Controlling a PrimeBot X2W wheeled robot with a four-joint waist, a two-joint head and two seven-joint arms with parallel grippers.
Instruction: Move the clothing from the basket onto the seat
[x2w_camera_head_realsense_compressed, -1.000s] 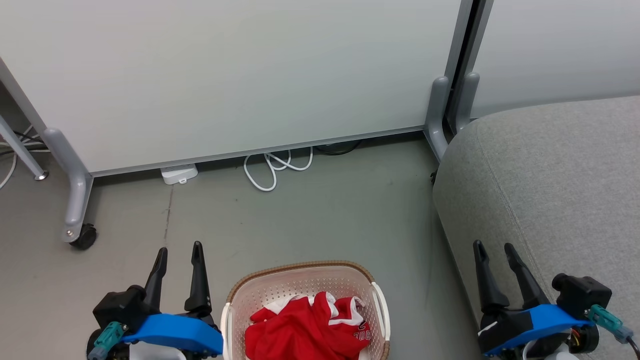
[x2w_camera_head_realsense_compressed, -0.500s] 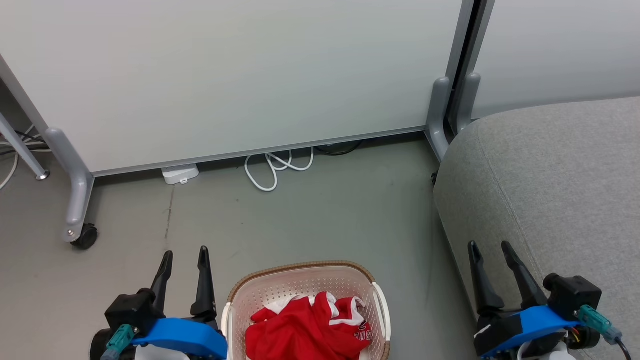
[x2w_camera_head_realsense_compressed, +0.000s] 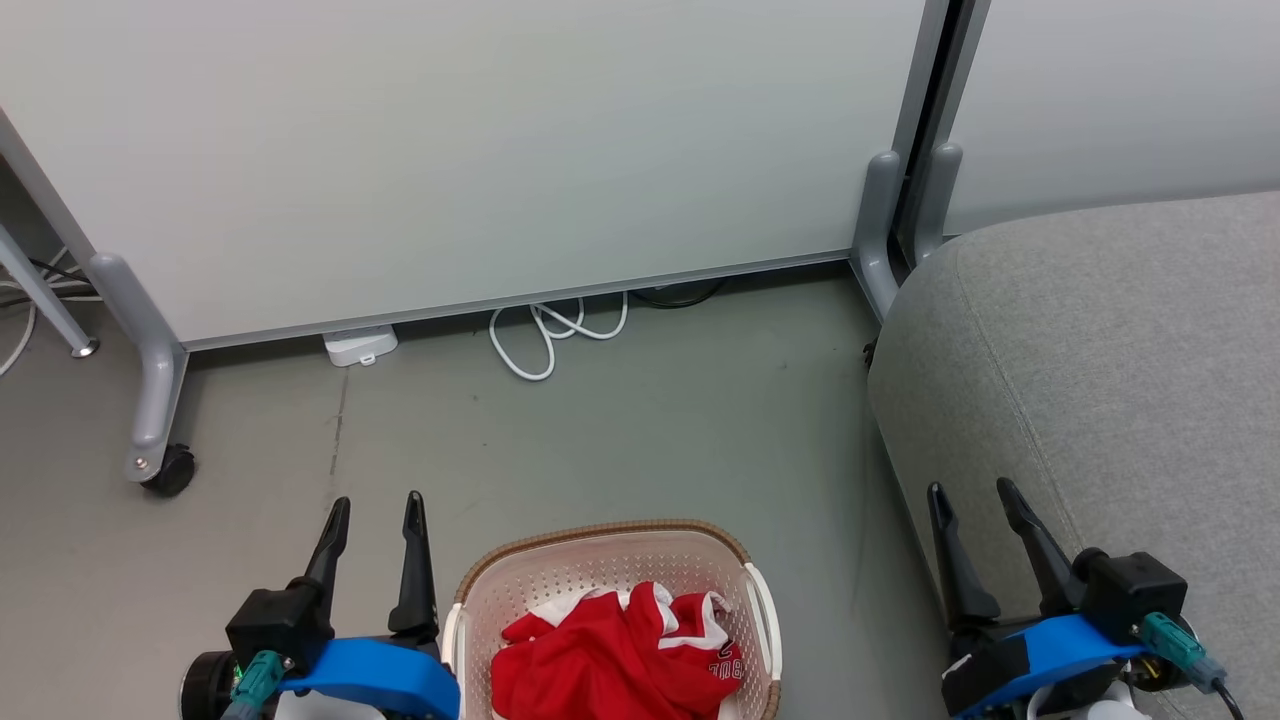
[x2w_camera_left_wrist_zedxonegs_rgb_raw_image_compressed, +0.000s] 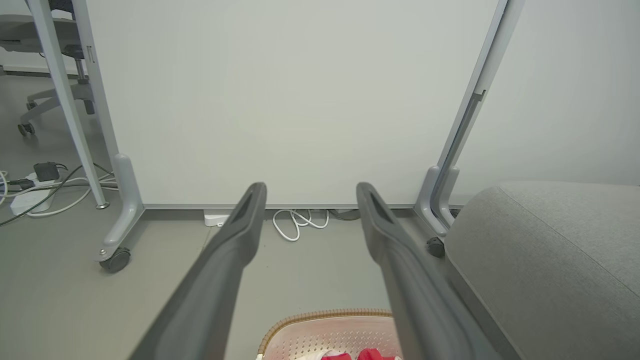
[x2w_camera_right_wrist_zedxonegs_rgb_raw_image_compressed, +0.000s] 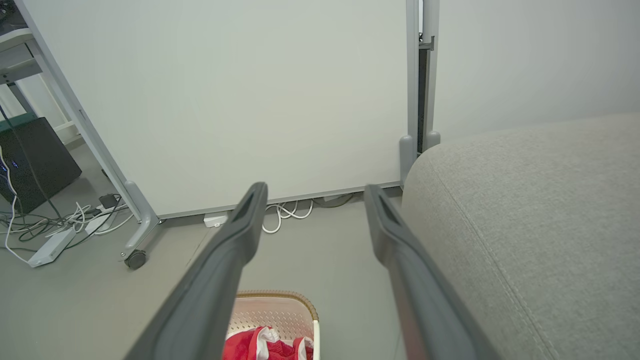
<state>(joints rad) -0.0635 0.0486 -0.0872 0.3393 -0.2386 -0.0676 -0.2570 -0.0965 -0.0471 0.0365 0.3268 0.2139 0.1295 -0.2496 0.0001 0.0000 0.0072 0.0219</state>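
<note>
head view, nearest the robot: the cream-white laundry basket with a brown woven-look rim stands on the grey floor between the two grippers. the red clothing, white-trimmed and with dark lettering at its right edge, lies crumpled inside the basket. the left gripper hangs just beside the basket's left handle, its two dark fingers parted by a moderate gap and holding nothing. the right gripper hangs well to the basket's right, in front of the edge of the light grey sofa, fingers likewise parted and empty.

left wrist view: the left gripper spreads wide over bare floor, with the basket and a strip of the clothing below it and the sofa to the right.

right wrist view: the right gripper is equally spread, with the basket and clothing at lower left and the sofa at right.

farther back: a coiled white cable and a small white box lie at the foot of a pale partition panel, whose grey leg ends in a black caster.
</note>
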